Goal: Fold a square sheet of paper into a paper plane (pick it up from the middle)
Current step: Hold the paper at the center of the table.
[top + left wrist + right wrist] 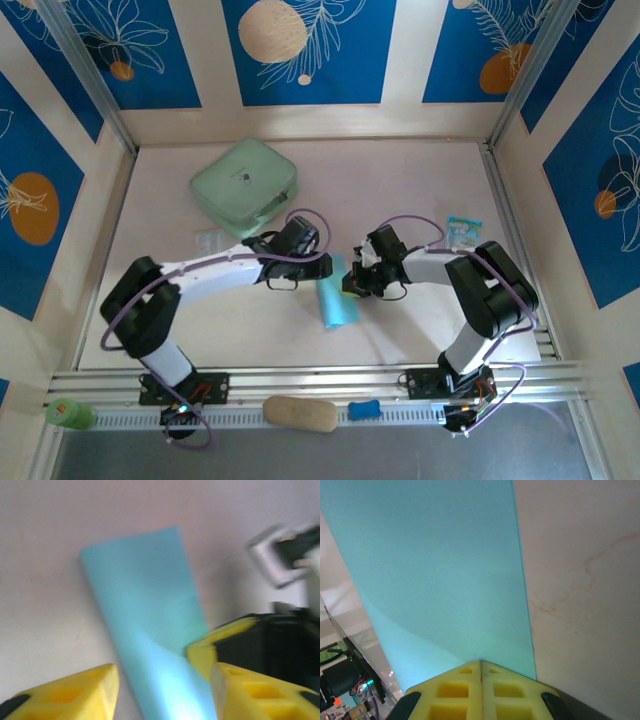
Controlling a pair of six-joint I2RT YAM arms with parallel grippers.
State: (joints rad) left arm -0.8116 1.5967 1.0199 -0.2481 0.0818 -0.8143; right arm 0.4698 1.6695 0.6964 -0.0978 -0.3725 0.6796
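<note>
Folding looks partly done: paper (338, 297) lies mid-worktop (400, 180) as a long, narrowing strip, not yet a pointed plane, so I think more creases are left. Right gripper (481, 666) is closed and seems to hold one long side of the paper; left gripper (162, 680) stands open astride it. Case (245, 185) and packet (463, 232) lie well apart, blocking nothing.

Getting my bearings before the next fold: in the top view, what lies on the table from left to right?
The mint-green case → folded blue paper → printed packet.
</note>
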